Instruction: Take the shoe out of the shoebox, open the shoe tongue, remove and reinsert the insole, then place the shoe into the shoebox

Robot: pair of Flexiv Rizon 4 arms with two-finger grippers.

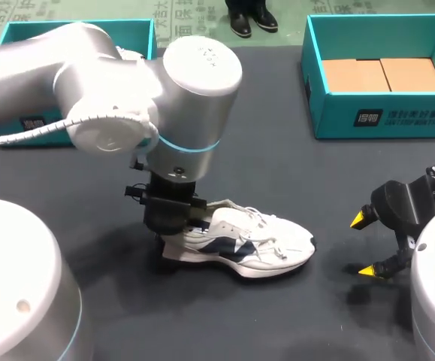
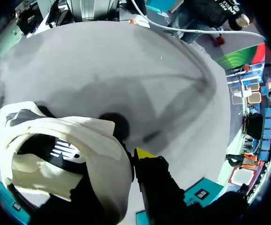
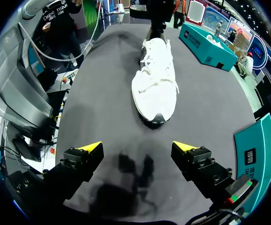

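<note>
left tool (image 1: 175,232) on shoe (image 1: 266,244) heel

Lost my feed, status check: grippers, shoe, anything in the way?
Left gripper closed on heel of shoe, gripping it. Right gripper open, empty, off the toe. Shoe on the table, nothing else close by.

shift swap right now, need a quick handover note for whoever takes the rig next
Left gripper: at the heel of the shoe; it is gripping it.
Right gripper: open, empty, short of the shoe's toe.
Shoe: upright on the table, toe toward the right arm.
Shoebox: open at the table's far right, no shoe in it.
Done: shoe is out of the box.
Left: probably opening the tongue, taking the insole out and putting it back, then boxing the shoe; how far the insole step has got is not visible.
</note>
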